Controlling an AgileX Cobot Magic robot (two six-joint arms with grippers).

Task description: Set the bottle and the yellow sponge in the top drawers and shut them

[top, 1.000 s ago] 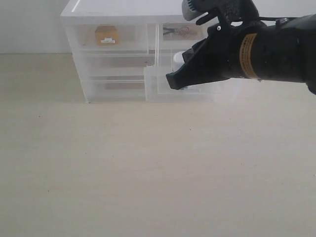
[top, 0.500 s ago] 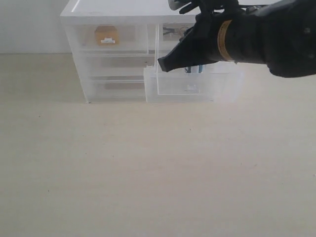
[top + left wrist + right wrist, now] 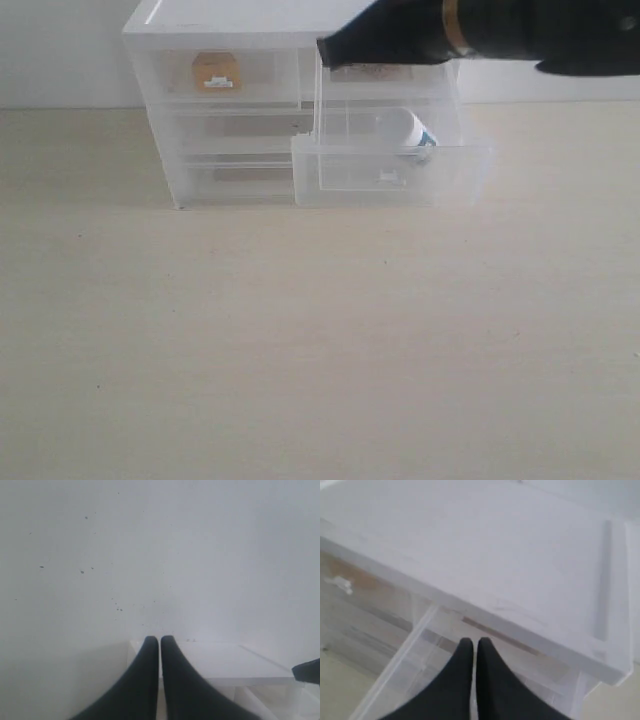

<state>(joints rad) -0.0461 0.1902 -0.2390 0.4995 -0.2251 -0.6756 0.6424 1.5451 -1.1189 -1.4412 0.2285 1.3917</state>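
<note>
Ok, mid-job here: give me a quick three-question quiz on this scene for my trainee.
1. Fill in: the right tool is ___ (open or shut).
2. True or false: the bottle lies inside the pulled-out top right drawer.
3. The yellow sponge sits: A in the right tool; B in the closed top left drawer; C beside the bottle.
Key: 1 shut; 2 true; 3 B.

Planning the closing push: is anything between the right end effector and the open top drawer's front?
Nothing visible. The right end effector hovers shut above the cabinet; the open drawer faces bare table, with the bottle inside it.
</note>
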